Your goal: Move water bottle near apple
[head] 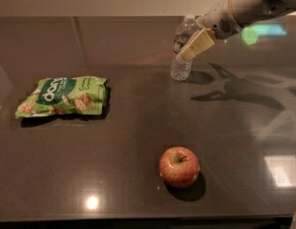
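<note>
The water bottle [179,69] is clear with a white cap and stands upright at the back of the dark table, right of centre. My gripper [187,50] reaches in from the upper right and is open at the bottle. Its cream near finger [196,44] lies across the front of the bottle's middle; the other finger is hidden behind it. The bottle still stands on the table. The red apple [179,167] with yellowish patches sits near the front edge, well in front of the bottle.
A green snack bag [62,96] lies flat on the left side of the table [138,128]. The arm's shadow falls on the table to the right of the bottle. The table's front edge runs just below the apple.
</note>
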`<state>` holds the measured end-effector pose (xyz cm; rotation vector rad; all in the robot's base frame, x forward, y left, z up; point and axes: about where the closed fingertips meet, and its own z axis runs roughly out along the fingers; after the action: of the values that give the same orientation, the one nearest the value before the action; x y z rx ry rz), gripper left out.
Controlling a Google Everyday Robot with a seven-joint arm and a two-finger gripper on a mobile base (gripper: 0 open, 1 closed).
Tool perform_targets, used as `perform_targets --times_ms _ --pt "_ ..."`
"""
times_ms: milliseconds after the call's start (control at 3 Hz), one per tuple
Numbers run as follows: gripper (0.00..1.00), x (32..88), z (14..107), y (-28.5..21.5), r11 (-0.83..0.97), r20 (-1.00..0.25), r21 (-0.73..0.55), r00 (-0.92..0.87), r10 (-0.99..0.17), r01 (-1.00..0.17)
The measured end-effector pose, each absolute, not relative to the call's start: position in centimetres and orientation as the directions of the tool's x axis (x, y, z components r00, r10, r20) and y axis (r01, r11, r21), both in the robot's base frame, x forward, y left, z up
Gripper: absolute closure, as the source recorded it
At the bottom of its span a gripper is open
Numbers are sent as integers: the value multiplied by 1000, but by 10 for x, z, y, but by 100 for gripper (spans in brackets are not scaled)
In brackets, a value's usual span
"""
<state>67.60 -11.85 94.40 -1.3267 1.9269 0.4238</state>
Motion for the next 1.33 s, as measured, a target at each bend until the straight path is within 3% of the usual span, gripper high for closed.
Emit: perform_targets --times_ms 333,1333 --pt "18 682 945 -112 417 -741 -139 -185 -646 -898" --pt "87 668 956 -119 404 -741 -134 -179 -647 -905"
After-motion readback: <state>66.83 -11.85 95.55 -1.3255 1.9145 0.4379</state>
